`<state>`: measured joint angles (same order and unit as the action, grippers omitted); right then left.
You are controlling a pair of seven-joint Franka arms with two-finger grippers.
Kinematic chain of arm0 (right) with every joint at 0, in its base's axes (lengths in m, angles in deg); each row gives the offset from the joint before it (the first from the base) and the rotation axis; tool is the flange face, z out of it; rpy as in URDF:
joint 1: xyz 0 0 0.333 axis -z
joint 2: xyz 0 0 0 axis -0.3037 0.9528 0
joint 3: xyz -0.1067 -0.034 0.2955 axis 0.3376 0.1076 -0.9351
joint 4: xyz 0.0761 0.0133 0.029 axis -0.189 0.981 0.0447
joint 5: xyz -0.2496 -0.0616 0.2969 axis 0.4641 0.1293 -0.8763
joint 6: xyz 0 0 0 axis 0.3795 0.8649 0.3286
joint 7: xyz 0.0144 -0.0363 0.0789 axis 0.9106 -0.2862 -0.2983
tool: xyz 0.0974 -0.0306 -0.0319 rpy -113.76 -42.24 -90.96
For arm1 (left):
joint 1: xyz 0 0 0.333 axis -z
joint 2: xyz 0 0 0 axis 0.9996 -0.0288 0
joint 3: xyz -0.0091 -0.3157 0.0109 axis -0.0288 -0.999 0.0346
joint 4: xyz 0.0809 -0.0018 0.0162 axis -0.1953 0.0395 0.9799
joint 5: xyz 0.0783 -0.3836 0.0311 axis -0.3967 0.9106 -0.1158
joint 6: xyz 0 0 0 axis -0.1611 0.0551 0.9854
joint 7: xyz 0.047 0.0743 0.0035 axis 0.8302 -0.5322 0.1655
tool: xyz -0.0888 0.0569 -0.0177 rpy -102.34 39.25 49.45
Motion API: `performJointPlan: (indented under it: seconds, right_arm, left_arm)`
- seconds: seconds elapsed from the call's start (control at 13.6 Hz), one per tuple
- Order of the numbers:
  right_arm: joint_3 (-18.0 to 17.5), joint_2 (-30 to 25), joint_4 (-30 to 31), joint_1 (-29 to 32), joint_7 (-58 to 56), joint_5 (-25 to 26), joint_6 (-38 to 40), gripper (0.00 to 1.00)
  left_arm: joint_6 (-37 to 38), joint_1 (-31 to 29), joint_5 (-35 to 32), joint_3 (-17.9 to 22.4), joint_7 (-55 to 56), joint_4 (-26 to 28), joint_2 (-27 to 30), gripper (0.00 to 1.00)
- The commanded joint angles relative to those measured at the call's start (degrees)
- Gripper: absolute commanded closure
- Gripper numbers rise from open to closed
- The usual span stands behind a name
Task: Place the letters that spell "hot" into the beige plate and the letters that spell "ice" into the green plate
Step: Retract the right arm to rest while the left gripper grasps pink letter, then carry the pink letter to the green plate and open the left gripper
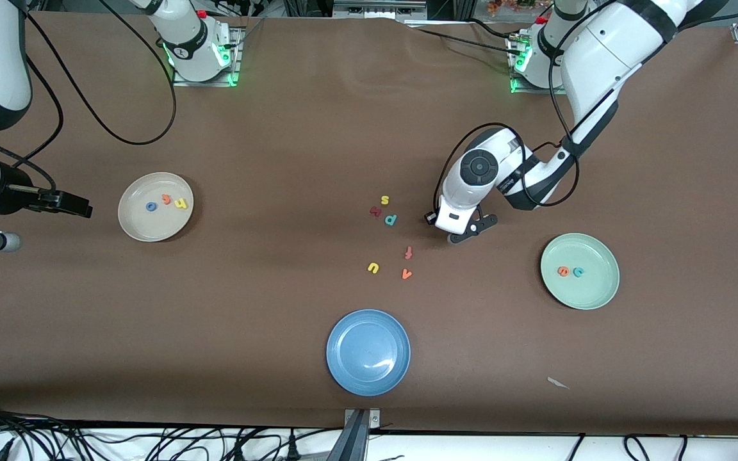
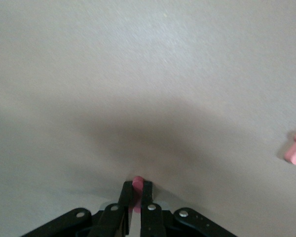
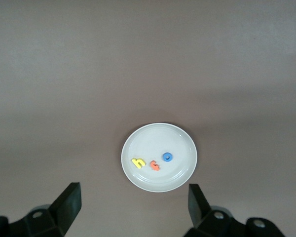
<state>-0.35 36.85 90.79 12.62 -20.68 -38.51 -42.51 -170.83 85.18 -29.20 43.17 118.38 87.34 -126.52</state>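
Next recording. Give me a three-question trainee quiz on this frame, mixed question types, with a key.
1. True or false: the beige plate holds three letters.
2. Which letters lie in the green plate? A) e and c B) u and s C) none
3. Fill in: the left tool is shut on a small ____ piece.

Key
1. True: the h, t and o are in it; the right tool is open above it.
2. A: the orange e and teal c; the blue plate holds nothing.
3. Red: pinched between the fingers, low over the table near the p.
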Motion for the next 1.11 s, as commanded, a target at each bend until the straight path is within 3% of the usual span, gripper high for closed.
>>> performJointPlan:
  seconds: [0.0,0.44,0.96,1.03]
  right_arm:
    - [-1.18,-1.24,0.98,0.84,0.87,1.00,0.34,0.03]
    - [-1.01,-1.24,0.98,0.84,0.78,1.00,0.43,0.03]
    - [-1.09,-1.33,0.98,0.66,0.78,1.00,0.78,0.03]
    - [-1.01,-1.33,1.06,0.66,0.78,1.00,0.96,0.03]
  left_arm:
    - [10.74,-0.52,-1.81,0.17,-3.17,-4.49,2.63,1.00]
    - [13.51,-11.05,-1.01,-0.18,-30.12,-6.01,7.47,1.00]
    - [13.07,-24.42,-2.24,0.52,-63.19,-6.18,6.86,0.99]
    - [12.98,-25.22,-2.25,0.52,-65.66,-6.88,6.43,0.58]
